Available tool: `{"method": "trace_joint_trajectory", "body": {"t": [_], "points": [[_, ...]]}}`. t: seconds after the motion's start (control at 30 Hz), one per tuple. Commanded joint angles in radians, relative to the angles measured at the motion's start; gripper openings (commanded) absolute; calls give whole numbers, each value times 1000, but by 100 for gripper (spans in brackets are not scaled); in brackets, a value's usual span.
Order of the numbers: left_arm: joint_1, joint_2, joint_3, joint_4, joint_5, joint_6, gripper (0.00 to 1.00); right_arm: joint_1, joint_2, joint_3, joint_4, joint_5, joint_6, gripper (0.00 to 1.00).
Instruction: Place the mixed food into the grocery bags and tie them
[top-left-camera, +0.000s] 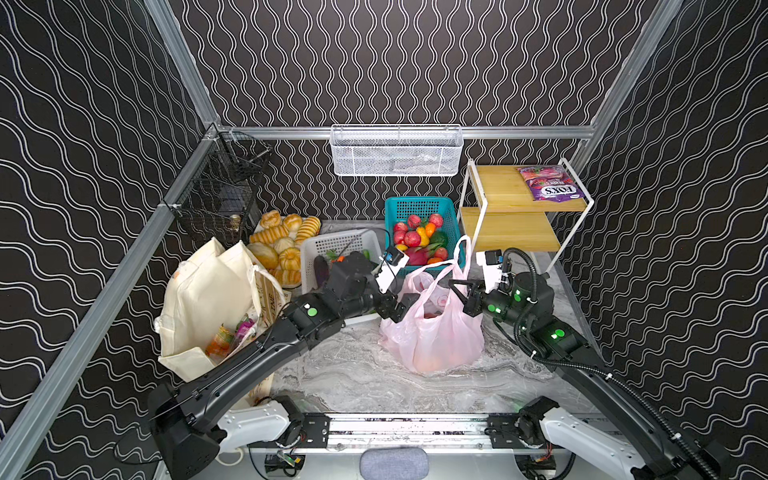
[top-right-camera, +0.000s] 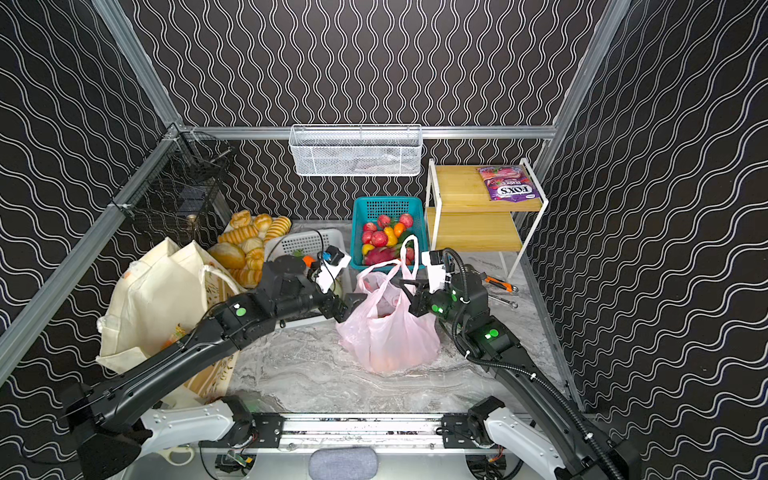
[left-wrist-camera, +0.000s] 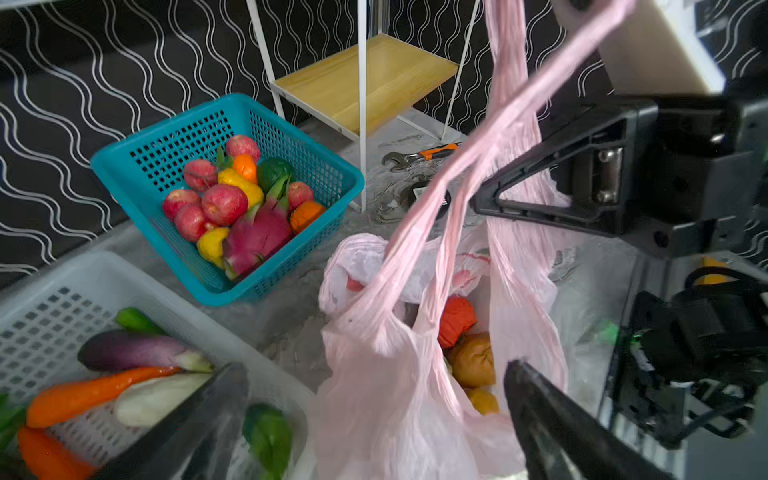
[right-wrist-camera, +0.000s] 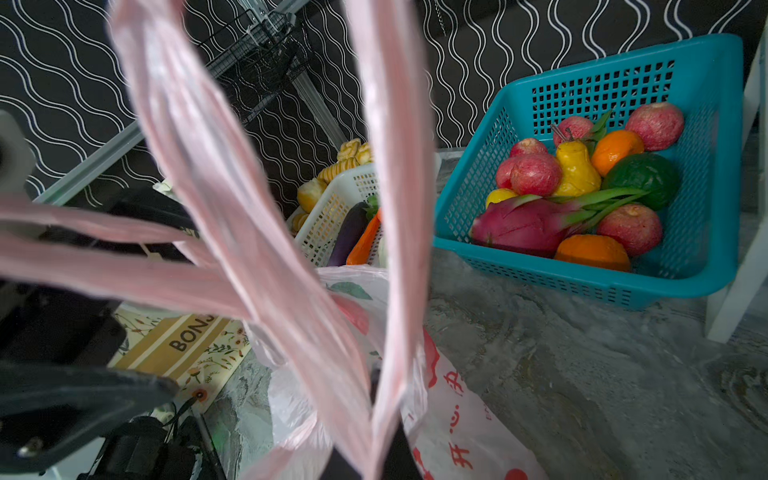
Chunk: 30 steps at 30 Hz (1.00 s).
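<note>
The pink plastic bag (top-left-camera: 432, 332) (top-right-camera: 386, 336) stands mid-table, its loop handles drawn upward. My right gripper (top-left-camera: 461, 286) (right-wrist-camera: 374, 436) is shut on the handles (right-wrist-camera: 257, 232). My left gripper (top-left-camera: 399, 305) (left-wrist-camera: 374, 368) is open at the bag's left side, jaws wide apart, gripping nothing. Inside the bag lie a red tomato (left-wrist-camera: 457, 316), a brown potato (left-wrist-camera: 473, 359) and a round orange vegetable (left-wrist-camera: 484, 401). The cream tote (top-left-camera: 208, 299) stands at the left with an orange packet (top-left-camera: 220, 340) and a purple pouch (top-left-camera: 245, 328) inside. A purple FOX'S pouch (top-left-camera: 548, 189) lies on the shelf top.
Behind the bag are a teal basket (top-left-camera: 415, 205) of fruit, a white basket (top-left-camera: 332, 243) of vegetables and bread rolls (top-left-camera: 278, 245). A wooden two-tier shelf (top-left-camera: 498, 191) stands back right, with a wrench (top-right-camera: 498, 284) on the table beside it. Wire baskets (top-left-camera: 395, 153) hang on the walls.
</note>
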Motion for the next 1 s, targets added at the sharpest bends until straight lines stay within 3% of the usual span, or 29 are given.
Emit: {"method": "trace_joint_trajectory", "body": {"t": [0.0,0.13,0.33,0.53,0.63,0.7,0.8,0.97], "points": [[-47,8,-39,194,-168,101,99,0,-6,10,1,-11,17,1],[-116,36,-69,262,-292,176,99,1,-12,15,-6,-13,16,1],[-190,77,-91,327,-340,237,99,1,-10,21,-21,-11,13,1],[-287,152,-97,400,-633,321,99,2,-13,20,-15,-31,14,2],[-331,191,-110,508,-794,413,92,2,-11,26,-27,-28,14,2],[-337,208,-116,559,-843,432,84,1,-16,24,-27,-27,15,2],[-340,209,-121,584,-831,428,72,1,-26,22,-30,-28,13,2],[-342,235,-95,544,-804,412,62,1,-32,23,-39,-27,8,2]]}}
